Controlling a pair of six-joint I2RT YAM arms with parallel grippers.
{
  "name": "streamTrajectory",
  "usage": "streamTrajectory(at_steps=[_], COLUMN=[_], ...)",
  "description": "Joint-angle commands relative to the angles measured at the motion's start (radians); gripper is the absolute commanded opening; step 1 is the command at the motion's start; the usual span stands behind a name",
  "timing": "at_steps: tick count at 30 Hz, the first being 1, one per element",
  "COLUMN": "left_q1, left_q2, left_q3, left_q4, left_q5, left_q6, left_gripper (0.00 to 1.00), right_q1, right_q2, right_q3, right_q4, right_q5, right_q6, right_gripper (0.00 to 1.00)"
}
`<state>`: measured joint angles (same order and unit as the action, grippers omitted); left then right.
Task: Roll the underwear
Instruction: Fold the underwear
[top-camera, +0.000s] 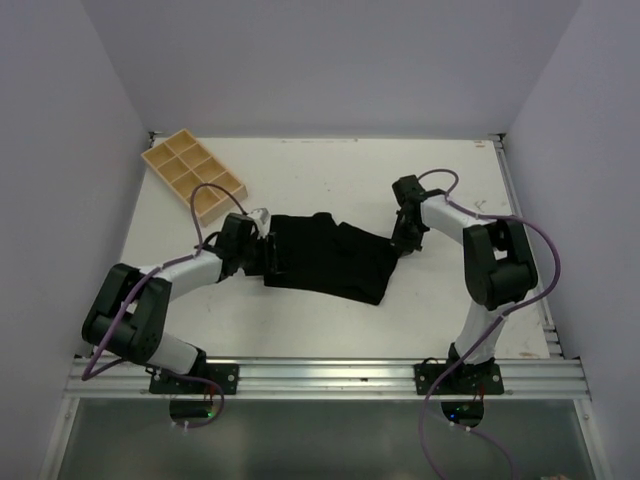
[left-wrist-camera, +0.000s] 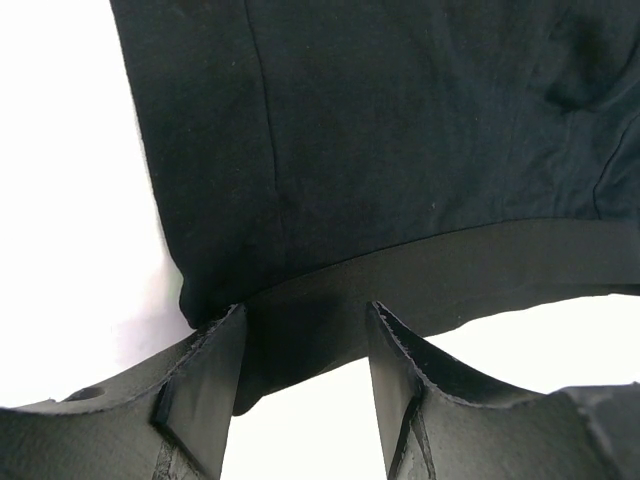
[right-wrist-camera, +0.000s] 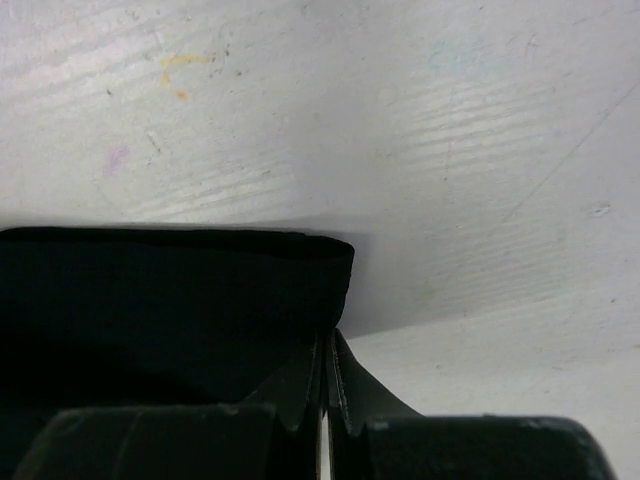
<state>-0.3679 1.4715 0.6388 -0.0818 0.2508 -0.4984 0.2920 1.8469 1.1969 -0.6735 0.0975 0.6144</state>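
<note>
Black underwear (top-camera: 325, 258): right gripper (right-wrist-camera: 327, 400) pressed together at its corner, left gripper (left-wrist-camera: 305, 315) spread astride the opposite edge; corner may slip free.

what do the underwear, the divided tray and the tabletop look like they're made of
Underwear: soft matte black fabric, probably a cotton knit; it creases and shows stitched seams and a waistband. Divided tray: pale unpainted wood, maybe bamboo, judging by its tan colour. Tabletop: hard white board, faintly glossy, scuffed and stained.

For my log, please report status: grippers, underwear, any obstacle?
Left gripper open, straddling waistband. Right gripper shut at underwear corner. Tray apart, not obstructing.
</note>
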Motion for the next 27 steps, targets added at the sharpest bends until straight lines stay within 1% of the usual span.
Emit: streamTrajectory(at_steps=[1, 3, 5, 6, 7, 9, 11, 13, 15, 16, 17, 19, 20, 22, 23, 24, 25, 26, 27], left_q1=[0.003, 0.007, 0.014, 0.018, 0.018, 0.018, 0.017, 0.001, -0.069, -0.101, -0.161, -0.222, -0.291, -0.351, -0.405, -0.433, -0.454, -0.494, -0.509], left_q2=[0.084, 0.119, 0.142, 0.159, 0.164, 0.142, 0.107, 0.038, -0.014, -0.020, -0.025, -0.019, -0.011, 0.038, 0.062, 0.110, 0.133, 0.153, 0.189], left_q3=[0.008, 0.025, 0.073, 0.093, 0.146, 0.192, 0.254, 0.285, 0.318, 0.328, 0.335, 0.348, 0.351, 0.386, 0.406, 0.432, 0.467, 0.484, 0.496], left_q4=[-0.009, -0.006, -0.010, -0.015, -0.025, -0.067, -0.108, -0.130, -0.148, -0.151, -0.151, -0.138, -0.115, -0.098, -0.098, -0.099, -0.092, -0.082, -0.070], left_q5=[-0.073, -0.087, -0.093, -0.093, -0.097, -0.114, -0.105, -0.107, -0.155, -0.165, -0.169, -0.199, -0.217, -0.238, -0.245, -0.246, -0.281, -0.289, -0.294], left_q6=[0.017, 0.044, 0.078, 0.090, 0.099, 0.110, 0.091, 0.074, 0.060, 0.054, 0.038, 0.035, 0.038, 0.055, 0.075, 0.086, 0.095, 0.110, 0.115], left_gripper=[0.56, 0.56, 0.56, 0.57, 0.57, 0.57, 0.58, 0.58, 0.58, 0.58, 0.58, 0.57, 0.57, 0.58, 0.58, 0.58, 0.58, 0.58, 0.58], right_q1=[-0.025, -0.027, -0.025, -0.021, -0.014, 0.001, 0.002, 0.003, -0.002, -0.005, -0.005, -0.010, -0.013, -0.028, -0.036, -0.053, -0.063, -0.073, -0.091], right_q2=[-0.008, -0.028, -0.050, -0.095, -0.119, -0.179, -0.195, -0.202, -0.198, -0.192, -0.192, -0.181, -0.176, -0.164, -0.144, -0.137, -0.126, -0.117, -0.112], right_q3=[0.004, -0.017, -0.043, -0.087, -0.112, -0.157, -0.155, -0.126, -0.088, -0.076, -0.066, -0.043, -0.037, -0.026, -0.022, -0.016, -0.014, -0.014, -0.022], right_q4=[0.020, 0.012, 0.005, 0.012, 0.024, 0.057, 0.060, 0.034, 0.006, -0.001, -0.008, -0.021, -0.026, -0.028, -0.029, -0.034, -0.037, -0.035, -0.031], right_q5=[0.054, 0.051, 0.057, 0.050, 0.044, 0.025, 0.024, 0.039, 0.048, 0.050, 0.050, 0.056, 0.056, 0.054, 0.045, 0.044, 0.042, 0.033, 0.025], right_q6=[-0.022, 0.001, 0.042, 0.085, 0.103, 0.128, 0.128, 0.105, 0.091, 0.090, 0.090, 0.096, 0.097, 0.090, 0.084, 0.074, 0.074, 0.071, 0.071], right_gripper=[0.01, 0.01, 0.02, 0.03, 0.04, 0.09, 0.16, 0.19, 0.22, 0.23, 0.26, 0.30, 0.31, 0.31, 0.32, 0.32, 0.31, 0.31, 0.31])
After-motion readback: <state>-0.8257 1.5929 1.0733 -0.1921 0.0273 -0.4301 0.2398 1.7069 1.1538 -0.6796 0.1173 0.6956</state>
